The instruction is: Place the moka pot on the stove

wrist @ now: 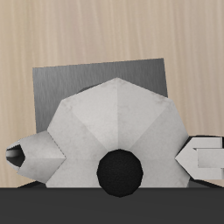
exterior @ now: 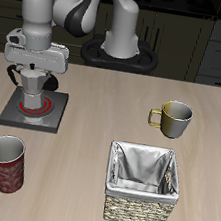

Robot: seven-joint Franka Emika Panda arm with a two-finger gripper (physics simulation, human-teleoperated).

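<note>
Silver moka pot [exterior: 34, 80] pinched in gripper [exterior: 34, 68] over stove [exterior: 33, 109]; early release could tip pot off coil.

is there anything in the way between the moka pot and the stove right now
Nothing visible stands between them. The moka pot is under the gripper, directly above the stove and its red coil rings. The red mug, the olive mug and the wicker basket all stand off to the sides.

Moka pot [wrist: 118, 118] over stove [wrist: 96, 74]
</note>
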